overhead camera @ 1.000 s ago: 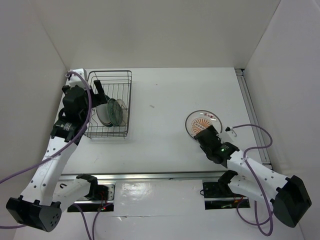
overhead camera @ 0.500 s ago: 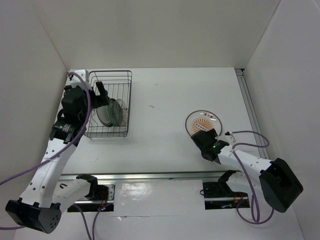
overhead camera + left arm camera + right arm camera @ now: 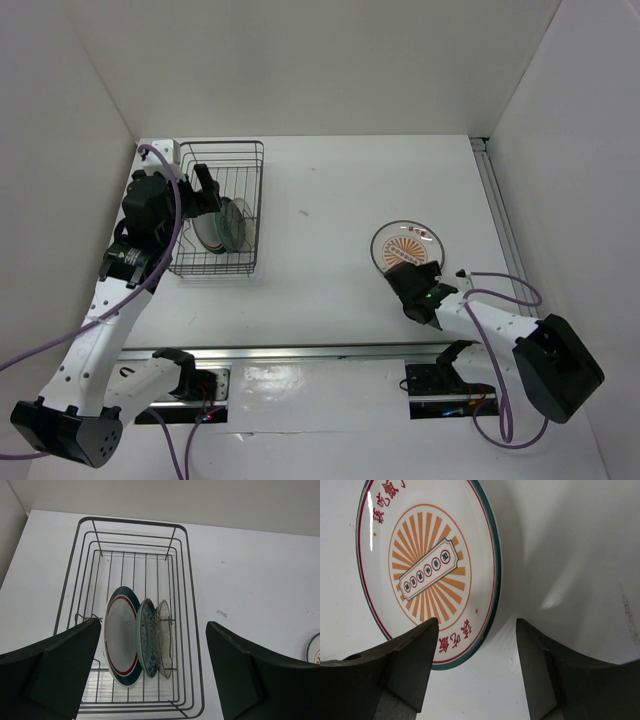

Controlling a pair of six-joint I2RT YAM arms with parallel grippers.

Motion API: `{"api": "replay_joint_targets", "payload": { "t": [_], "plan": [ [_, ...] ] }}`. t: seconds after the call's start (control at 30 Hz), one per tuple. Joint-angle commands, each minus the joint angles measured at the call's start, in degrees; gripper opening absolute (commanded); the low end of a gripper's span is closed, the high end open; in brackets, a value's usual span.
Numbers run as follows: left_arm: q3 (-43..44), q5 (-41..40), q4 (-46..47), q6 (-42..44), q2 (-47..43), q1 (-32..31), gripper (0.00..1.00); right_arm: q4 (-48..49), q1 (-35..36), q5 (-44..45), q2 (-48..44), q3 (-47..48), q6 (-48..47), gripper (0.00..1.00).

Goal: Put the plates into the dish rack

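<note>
while the right gripper (image 3: 476, 630) is hovering with jaws partly apart and holding nothing, the sunburst plate (image 3: 427, 570) is lying flat just ahead, its near rim between them. with nothing getting under that low rim, a pinch is risking sliding off and shoving the plate away.

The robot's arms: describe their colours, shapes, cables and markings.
Left arm and right arm: white tubular links with black joint housings. A purple cable loops along each. The right wrist shows a small green light. The fingers are dark, broad and blocky.
</note>
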Motion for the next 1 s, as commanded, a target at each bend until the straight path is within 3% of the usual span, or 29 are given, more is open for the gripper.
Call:
{"api": "replay_joint_targets", "payload": {
  "t": [0.0, 0.3, 0.4, 0.43, 0.57, 0.63, 0.7, 0.97],
  "plan": [
    [1.5, 1.0, 2.0, -1.0, -1.9, 0.3, 1.0, -1.4, -0.5, -0.3, 3.3, -2.2, 2.8, 0.69],
    [1.5, 1.5, 2.0, -1.0, -1.9, 0.3, 1.0, 0.0, -0.5, -1.0, 6.4, -1.7, 5.0, 0.64],
    [1.0, 0.9, 2.0, -1.0, -2.4, 0.3, 1.0, 1.1, -0.5, -2.3, 6.9, -2.4, 5.6, 0.5],
    [1.0, 0.9, 2.0, -1.0, -2.4, 0.3, 1.0, 1.6, -0.5, -2.3, 6.9, -3.0, 5.6, 0.36],
    [1.0, 0.3, 2.6, -0.5, -2.9, -0.8, 1.0, 2.1, -0.5, -2.3, 5.8, -3.5, 5.5, 0.15],
    [0.4, 0.3, 2.6, -0.5, -2.9, -1.3, 1.0, 2.1, -0.5, -2.8, 5.8, -3.5, 5.5, 0.12],
    [0.4, -0.2, 2.6, 0.0, -2.9, -1.3, 1.0, 2.1, -0.5, -2.8, 5.8, -3.5, 4.4, 0.01],
    [0.4, 3.8, 2.6, 0.5, -2.9, -2.4, 1.0, 7.5, 0.1, -2.2, -1.3, -2.4, -1.1, 0.0]
  ]
}}
